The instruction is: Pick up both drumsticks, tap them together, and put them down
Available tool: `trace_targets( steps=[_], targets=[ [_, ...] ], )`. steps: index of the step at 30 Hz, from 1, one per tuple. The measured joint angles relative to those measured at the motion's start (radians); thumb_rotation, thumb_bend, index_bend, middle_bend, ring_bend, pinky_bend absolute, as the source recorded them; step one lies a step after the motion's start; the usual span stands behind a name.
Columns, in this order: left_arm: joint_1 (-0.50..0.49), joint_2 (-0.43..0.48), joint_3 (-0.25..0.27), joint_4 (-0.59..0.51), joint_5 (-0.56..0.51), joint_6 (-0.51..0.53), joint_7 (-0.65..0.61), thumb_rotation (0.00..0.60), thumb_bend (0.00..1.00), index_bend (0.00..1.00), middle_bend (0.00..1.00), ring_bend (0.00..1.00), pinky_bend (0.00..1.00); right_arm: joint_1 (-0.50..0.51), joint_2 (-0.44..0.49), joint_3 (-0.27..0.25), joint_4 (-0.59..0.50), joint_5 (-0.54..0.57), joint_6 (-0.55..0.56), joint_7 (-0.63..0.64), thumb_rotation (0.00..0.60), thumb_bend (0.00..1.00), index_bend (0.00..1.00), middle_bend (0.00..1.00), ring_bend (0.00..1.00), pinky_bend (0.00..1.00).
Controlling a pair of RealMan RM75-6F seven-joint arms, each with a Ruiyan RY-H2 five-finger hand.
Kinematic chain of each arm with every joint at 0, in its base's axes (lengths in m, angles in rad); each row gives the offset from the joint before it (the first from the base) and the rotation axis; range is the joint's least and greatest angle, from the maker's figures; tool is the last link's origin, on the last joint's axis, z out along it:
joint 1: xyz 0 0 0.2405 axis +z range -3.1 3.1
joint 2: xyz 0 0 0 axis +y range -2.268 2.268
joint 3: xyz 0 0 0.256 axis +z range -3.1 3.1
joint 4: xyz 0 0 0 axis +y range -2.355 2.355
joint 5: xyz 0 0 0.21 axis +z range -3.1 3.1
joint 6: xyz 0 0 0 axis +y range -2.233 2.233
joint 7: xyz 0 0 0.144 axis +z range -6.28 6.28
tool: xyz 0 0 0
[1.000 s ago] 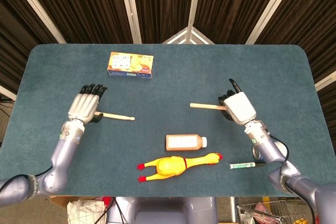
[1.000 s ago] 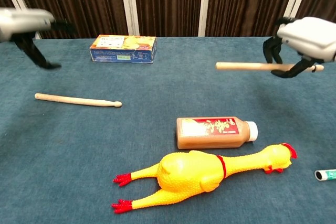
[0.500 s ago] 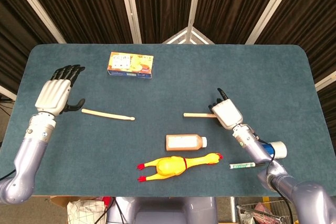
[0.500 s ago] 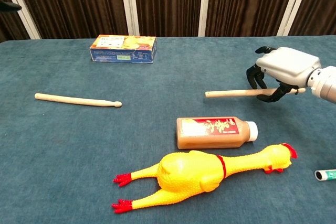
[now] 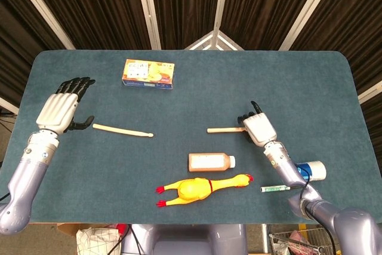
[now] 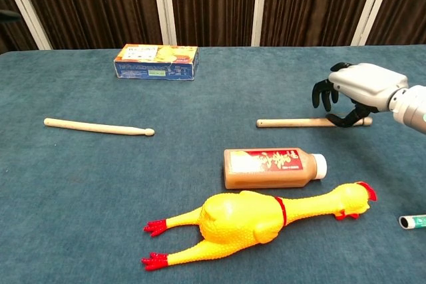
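Drumsticks (image 6: 98, 127) (image 6: 306, 122) pale bare wood, both flat on table (image 6: 80, 191)

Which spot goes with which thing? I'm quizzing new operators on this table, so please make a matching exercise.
Things:
1. cracker box
2. rubber chicken
3. left drumstick
4. right drumstick

Places:
A. under the right hand
B. far side of the table
C. lying free, apart from the left hand
D. near edge, beside the bottle

Pairs: 1-B, 2-D, 3-C, 4-A

Matt wooden drumsticks (image 6: 98, 127), glossy chicken (image 6: 256, 217)
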Motion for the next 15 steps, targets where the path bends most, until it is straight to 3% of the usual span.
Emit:
trace_targets(
  steps=[6,8,12,15],
  targets=[
    [-0.012,-0.010,0.011,0.000,-0.001,0.012,0.011,0.600,0.46,0.10,0.03,0.00,0.00,-0.008,0.042,0.015,-0.078,0.041,-0.039,-0.065,0.600,0.45,0.14,0.21,0.23,0.08],
    [-0.012,-0.011,0.014,-0.005,0.011,0.017,0.010,0.600,0.45,0.10,0.03,0.00,0.00,-0.011,0.060,0.027,-0.115,0.061,-0.046,-0.086,0.600,0.41,0.11,0.18,0.21,0.08],
    [0.000,-0.003,0.027,-0.036,0.069,0.034,0.004,0.600,0.33,0.09,0.03,0.00,0.00,-0.022,0.103,0.065,-0.215,0.106,-0.037,-0.114,0.600,0.33,0.06,0.11,0.15,0.07],
    [0.027,0.008,0.058,-0.070,0.142,0.068,0.018,0.600,0.32,0.09,0.03,0.00,0.00,-0.039,0.153,0.094,-0.324,0.140,-0.012,-0.136,0.600,0.31,0.04,0.09,0.13,0.06]
  ],
)
